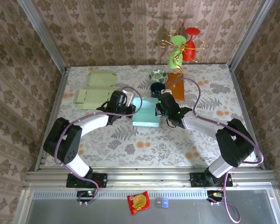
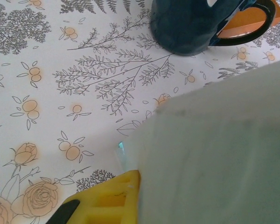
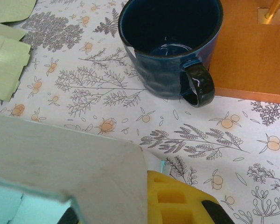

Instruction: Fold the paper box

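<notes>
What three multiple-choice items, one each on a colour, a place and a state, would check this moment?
1. What colour is the paper box being folded? A. red B. pale blue-green C. black
2. Where does the dark mug stand? A. on top of the paper box B. beside the orange board C. at the near edge, by the arm bases
3. How does the dark mug sit? A. on its side B. upside down C. upright, mouth up

Answers: B, the top view shows its pale blue-green panel; B, in the right wrist view its handle sits right by the board's edge; C, that view looks down into its open mouth.
</notes>
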You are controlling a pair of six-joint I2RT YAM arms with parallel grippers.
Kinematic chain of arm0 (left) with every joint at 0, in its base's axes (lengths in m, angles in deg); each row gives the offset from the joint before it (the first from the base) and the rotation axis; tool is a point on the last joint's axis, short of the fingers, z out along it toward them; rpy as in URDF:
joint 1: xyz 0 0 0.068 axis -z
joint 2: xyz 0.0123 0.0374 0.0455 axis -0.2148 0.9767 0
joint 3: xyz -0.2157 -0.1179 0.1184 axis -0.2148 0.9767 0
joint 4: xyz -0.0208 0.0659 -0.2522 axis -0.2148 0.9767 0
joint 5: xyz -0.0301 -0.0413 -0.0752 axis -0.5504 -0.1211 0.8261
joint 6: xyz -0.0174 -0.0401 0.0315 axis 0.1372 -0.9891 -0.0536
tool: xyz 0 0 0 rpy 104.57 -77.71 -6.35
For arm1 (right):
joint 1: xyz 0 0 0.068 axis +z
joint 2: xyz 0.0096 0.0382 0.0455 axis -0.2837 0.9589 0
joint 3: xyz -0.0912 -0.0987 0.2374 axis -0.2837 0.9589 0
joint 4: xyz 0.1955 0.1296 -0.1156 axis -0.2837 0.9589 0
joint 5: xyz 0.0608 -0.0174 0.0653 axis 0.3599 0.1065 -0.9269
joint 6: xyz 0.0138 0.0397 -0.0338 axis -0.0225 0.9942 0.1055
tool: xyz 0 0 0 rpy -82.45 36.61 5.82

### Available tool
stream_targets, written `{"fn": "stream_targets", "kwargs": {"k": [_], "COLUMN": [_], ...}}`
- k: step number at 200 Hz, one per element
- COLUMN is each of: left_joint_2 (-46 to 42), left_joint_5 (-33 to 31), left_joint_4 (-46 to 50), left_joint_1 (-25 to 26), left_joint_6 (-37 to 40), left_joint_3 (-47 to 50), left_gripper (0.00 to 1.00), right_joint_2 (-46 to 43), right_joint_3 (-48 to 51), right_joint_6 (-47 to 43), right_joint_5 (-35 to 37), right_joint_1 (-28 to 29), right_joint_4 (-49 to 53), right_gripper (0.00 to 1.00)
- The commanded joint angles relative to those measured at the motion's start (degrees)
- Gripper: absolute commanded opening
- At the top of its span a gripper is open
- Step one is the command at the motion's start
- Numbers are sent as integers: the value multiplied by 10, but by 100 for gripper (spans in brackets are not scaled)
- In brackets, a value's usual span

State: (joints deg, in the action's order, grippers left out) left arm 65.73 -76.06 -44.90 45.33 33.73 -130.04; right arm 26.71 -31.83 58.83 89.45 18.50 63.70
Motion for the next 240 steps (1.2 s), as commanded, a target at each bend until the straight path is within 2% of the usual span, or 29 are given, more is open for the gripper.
{"fn": "stream_targets", "kwargs": {"k": [1,36,70,117,206,240], "left_joint_2": [1,14,33,36,40,31], "left_joint_5": [40,30,21,25,1,-9], "left_joint_4": [16,77,96,30,8,4], "left_joint_1": [5,12,18,24,44,46], "left_joint_6": [-28,-51,-58,-56,-32,-26], "left_joint_3": [-17,-71,-93,-40,7,27], "left_gripper": [12,12,12,13,14,14], "right_joint_2": [1,14,34,33,14,2], "right_joint_3": [-16,-61,-87,-48,-10,5], "right_joint_6": [50,75,80,91,84,71], "right_joint_5": [17,29,35,28,61,68], "right_joint_1": [11,15,15,18,38,45], "right_joint_4": [-4,32,57,28,38,44], "right_gripper": [0,0,0,0,1,8]}}
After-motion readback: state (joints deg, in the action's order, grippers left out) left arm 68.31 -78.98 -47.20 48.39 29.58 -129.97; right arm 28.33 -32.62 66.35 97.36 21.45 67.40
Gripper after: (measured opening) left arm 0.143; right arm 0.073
